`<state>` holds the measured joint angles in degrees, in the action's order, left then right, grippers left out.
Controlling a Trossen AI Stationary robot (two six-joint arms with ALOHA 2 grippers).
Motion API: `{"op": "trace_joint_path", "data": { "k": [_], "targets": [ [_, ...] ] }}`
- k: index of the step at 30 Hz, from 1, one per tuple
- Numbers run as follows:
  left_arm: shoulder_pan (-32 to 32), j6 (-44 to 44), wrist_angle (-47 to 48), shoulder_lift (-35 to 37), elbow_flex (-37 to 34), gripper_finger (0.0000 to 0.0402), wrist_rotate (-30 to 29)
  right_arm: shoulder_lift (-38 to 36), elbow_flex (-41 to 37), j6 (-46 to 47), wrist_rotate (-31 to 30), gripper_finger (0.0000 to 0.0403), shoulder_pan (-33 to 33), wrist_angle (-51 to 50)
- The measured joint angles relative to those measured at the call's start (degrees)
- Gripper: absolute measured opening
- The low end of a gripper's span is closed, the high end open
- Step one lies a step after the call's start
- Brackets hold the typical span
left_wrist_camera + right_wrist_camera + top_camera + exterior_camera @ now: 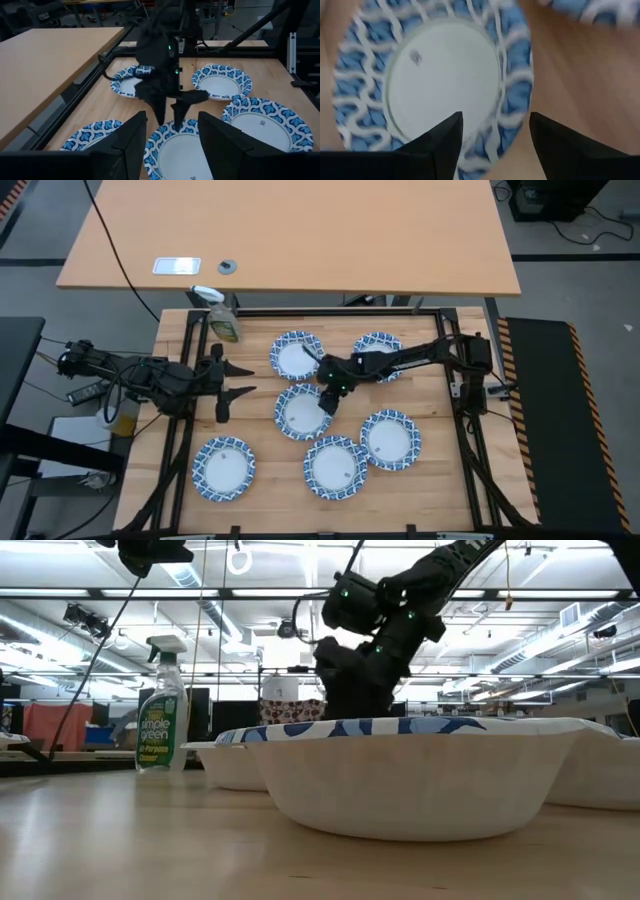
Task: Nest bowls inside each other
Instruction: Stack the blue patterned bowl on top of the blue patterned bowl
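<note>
Bowl beneath right gripper (fingers apart)

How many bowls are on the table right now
6, none stacked. Two at the far side: one beside the spray bottle, one partly under the right arm. One in the middle beneath the right tool. Three near the front.

Wooden table: six bowls, spray bottle.
</note>
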<state>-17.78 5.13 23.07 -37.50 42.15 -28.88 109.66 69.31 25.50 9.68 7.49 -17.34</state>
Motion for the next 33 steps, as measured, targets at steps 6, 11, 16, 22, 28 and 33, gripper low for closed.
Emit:
{"op": "trace_joint_path", "data": {
  "k": [6, 11, 16, 22, 28, 33],
  "targets": [
    [0.0, 0.1, -0.2, 0.0, 0.0, 0.0181, 0.0, 2.9, -0.1, 0.0, 0.4, 0.0180, -0.3, 1.2],
    [0.0, 0.6, 0.2, 0.0, 0.0, 0.0181, 0.0, 2.4, -0.1, 0.0, -0.9, 0.0125, -0.4, 2.1],
    [0.0, 0.7, 0.3, 0.0, 0.0, 0.0181, 0.0, 2.2, -0.1, -0.2, -0.4, 0.0085, -0.3, 2.2],
    [0.0, 0.7, 0.3, 0.0, 0.0, 0.0181, 0.0, 2.2, -0.1, 0.3, 1.6, 0.0064, -0.3, 5.5],
    [0.0, 0.7, 0.4, 0.1, 0.0, 0.0181, 0.0, 2.2, -0.1, 2.1, 5.6, 0.0062, -0.3, 12.1],
    [0.0, -0.7, 0.2, 1.5, 0.0, 0.0181, 0.0, 2.2, -0.1, 5.3, 9.4, 0.0061, -0.6, 17.1]
  ]
}}
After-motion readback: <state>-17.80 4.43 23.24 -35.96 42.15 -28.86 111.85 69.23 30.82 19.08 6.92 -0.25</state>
